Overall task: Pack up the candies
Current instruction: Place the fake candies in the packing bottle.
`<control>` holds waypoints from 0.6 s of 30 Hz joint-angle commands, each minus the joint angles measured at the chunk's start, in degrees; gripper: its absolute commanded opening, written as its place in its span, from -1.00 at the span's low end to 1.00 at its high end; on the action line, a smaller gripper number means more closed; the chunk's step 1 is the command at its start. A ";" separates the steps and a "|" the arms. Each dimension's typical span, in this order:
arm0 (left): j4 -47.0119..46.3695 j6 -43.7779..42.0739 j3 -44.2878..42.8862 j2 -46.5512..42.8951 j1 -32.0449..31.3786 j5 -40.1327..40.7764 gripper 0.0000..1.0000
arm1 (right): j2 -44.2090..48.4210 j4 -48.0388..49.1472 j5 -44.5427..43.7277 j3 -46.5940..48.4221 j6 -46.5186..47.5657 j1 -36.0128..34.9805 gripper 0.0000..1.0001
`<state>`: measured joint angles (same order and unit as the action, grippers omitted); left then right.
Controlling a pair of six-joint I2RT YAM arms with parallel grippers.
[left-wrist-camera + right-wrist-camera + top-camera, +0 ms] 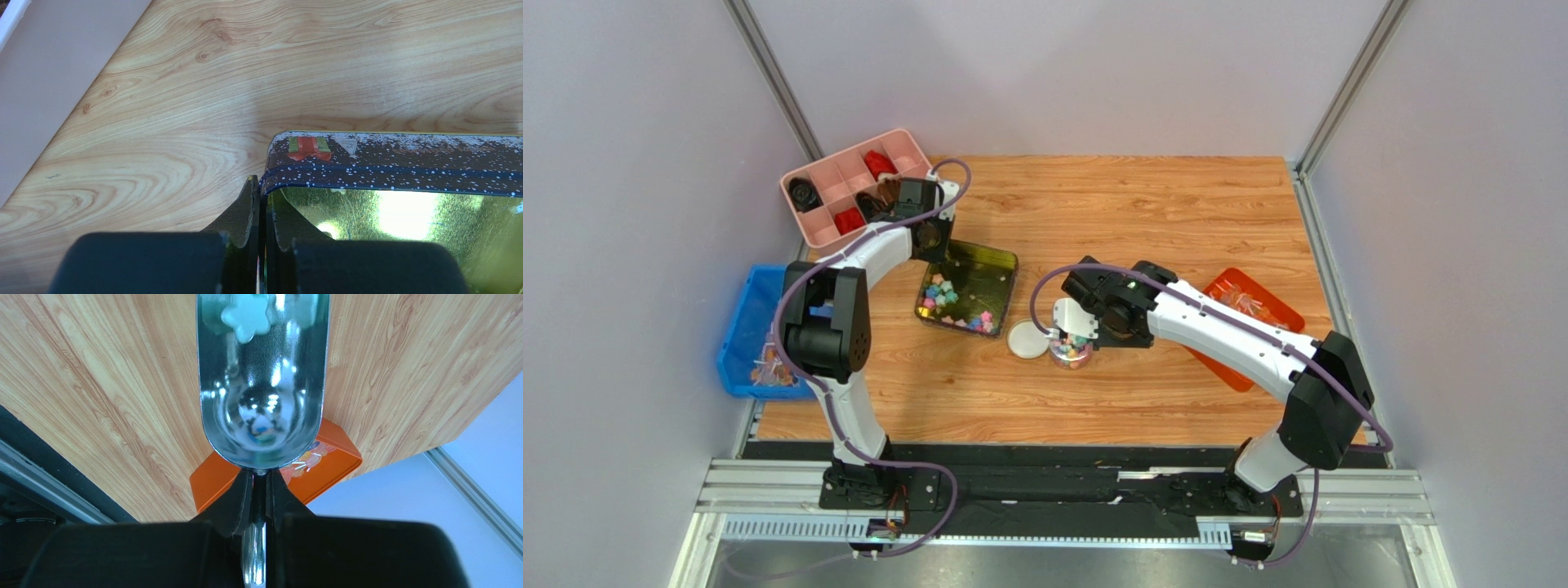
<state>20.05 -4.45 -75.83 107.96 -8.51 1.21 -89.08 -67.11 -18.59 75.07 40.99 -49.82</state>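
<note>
The candies (946, 300) are small pastel sweets lying in a dark tin (995, 261) with a shiny gold inside. My left gripper (934, 233) is shut on the tin's rim at its far left corner; the left wrist view shows the fingers (245, 211) on either side of the starry blue wall (393, 162). My right gripper (1097, 316) is shut on the handle of a metal scoop (264, 404), held over a small clear jar (1071, 352) with candies in it. A pale green candy (247, 315) sits at the scoop's mouth.
A white round lid (1027, 339) lies left of the jar. An orange tray (1259, 306) of wrapped sweets is at the right and shows in the right wrist view (319, 471). A pink compartment box (848, 184) stands at the back left. A blue bin (750, 331) sits off the table's left edge.
</note>
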 commanded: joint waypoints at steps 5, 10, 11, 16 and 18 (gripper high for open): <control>-0.37 -0.39 -2.92 -0.56 0.34 0.02 -1.00 | -0.22 0.31 -2.94 1.92 1.55 -0.45 -1.00; -0.37 -0.39 -2.83 -0.47 0.34 0.02 -1.00 | -0.13 -0.56 -1.19 2.80 1.28 -1.41 -1.00; -0.28 -0.47 -2.92 -0.47 0.34 0.02 -1.00 | -0.13 -0.39 -1.19 2.72 1.28 -2.03 -1.00; -0.45 -0.39 -2.83 -0.56 0.34 0.02 -1.00 | -1.09 0.66 -1.71 2.71 1.19 -3.35 -1.00; -0.37 -0.39 -2.74 -0.56 0.34 0.02 -1.00 | -1.36 0.84 -1.63 2.89 1.19 -3.79 -1.00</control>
<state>20.08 -4.43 -75.83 107.96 -8.47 1.23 -89.56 -67.18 -19.46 75.50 41.65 -52.75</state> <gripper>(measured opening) 0.026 0.056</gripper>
